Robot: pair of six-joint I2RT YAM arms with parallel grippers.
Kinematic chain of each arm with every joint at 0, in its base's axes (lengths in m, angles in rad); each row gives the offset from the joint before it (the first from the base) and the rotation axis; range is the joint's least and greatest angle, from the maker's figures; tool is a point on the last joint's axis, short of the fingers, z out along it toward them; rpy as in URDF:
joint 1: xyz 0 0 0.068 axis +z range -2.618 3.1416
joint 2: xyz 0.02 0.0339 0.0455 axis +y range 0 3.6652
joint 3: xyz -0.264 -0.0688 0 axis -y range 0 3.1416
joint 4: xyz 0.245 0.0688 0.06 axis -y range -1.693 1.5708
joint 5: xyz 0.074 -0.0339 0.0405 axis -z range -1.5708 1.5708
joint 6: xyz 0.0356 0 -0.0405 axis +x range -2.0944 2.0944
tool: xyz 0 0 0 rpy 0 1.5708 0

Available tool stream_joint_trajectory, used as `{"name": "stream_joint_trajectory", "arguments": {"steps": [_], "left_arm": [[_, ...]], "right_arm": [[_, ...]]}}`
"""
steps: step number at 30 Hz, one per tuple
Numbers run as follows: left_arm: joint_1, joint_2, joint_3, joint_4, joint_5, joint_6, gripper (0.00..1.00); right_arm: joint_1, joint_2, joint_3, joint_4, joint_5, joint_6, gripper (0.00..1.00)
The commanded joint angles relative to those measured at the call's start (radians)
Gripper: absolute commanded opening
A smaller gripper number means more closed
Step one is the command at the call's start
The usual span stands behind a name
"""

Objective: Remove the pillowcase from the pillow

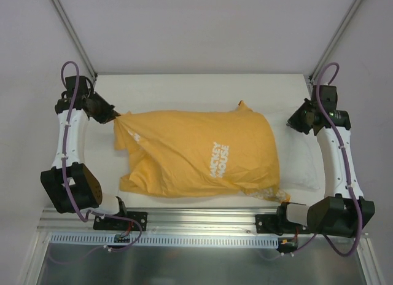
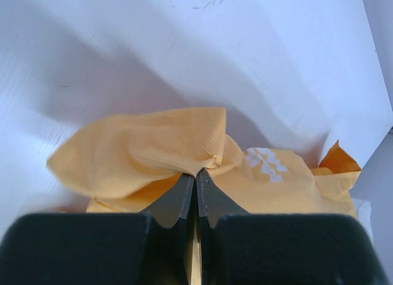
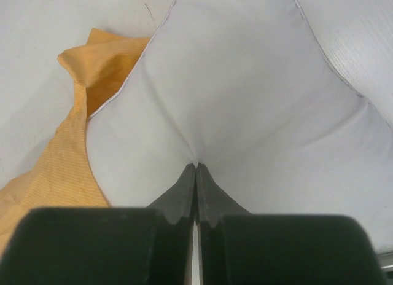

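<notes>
Closed tight, the left gripper (image 2: 196, 172) sits at the lower centre of its wrist view, its two dark fingers pressed together on a bunched corner of the orange pillowcase (image 1: 196, 153), with cloth fanning out above the tips. From the overhead view this grip is at the upper left of the frame, where the pillowcase comes to a taut point toward the left arm. At the lower centre of its own wrist view, the right gripper (image 3: 196, 167) is likewise closed, pinching a fold of the white pillow (image 3: 245, 94) so that creases radiate from the fingertips. Overhead, that grip is at the right of the frame, at the exposed end of the pillow. The pillowcase lies wrinkled across the middle of the white table (image 1: 184, 85), with white "MICKEY MOUSE" lettering facing up just right of centre, and it covers most of the pillow. Only the pillow's right end shows, sticking out past the case's right edge. An orange flap of the pillowcase lies at the left of the right wrist view, beside the pillow's seam.
</notes>
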Motion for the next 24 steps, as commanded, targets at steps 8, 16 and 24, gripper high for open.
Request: {"name": "stream_joint_trajectory", "arguments": {"steps": [8,16,24], "left_arm": [[0.089,-0.04,0.018,0.016,-0.024,0.006,0.0],[0.181,-0.005,0.18,-0.047,-0.015,0.049,0.0],[0.167,0.145,0.363,-0.049,0.024,0.018,0.0]], "right_arm": [[-0.121,-0.166,-0.072,0.029,0.099,0.002,0.01],[-0.279,-0.232,0.005,-0.042,0.033,-0.055,0.01],[-0.265,-0.115,0.112,-0.002,-0.139,0.007,0.01]]}}
